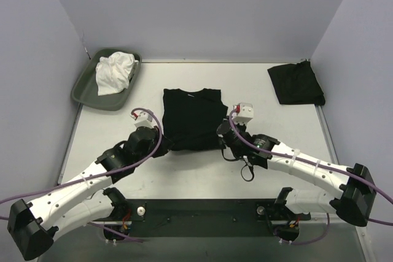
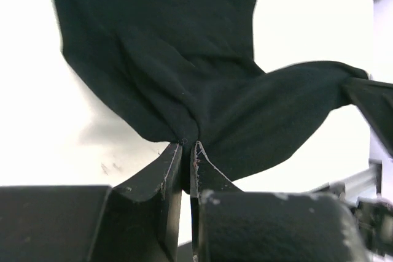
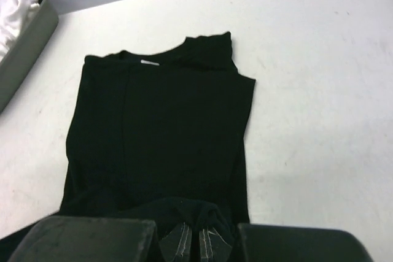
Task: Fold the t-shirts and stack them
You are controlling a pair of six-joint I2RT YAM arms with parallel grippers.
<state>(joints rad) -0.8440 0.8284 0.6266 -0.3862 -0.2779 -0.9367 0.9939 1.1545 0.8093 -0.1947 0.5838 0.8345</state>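
The left gripper (image 2: pixel 186 145) and right gripper (image 3: pixel 191 232) each pinch shut on a near hem corner of the black t-shirt (image 3: pixel 159 133), whose sleeves-in body lies flat ahead of the jaws toward the collar, a hold that looks set to carry the hem forward for folding.

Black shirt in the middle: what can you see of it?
The shirt is plain black, of soft thin cloth. It lies in the middle of the white table, collar at the far end with a small white label inside. Its sides look folded in, so no sleeves stick out. The far part lies flat; the near hem is bunched, its left corner pinched in the left jaws, its right corner in the right jaws.
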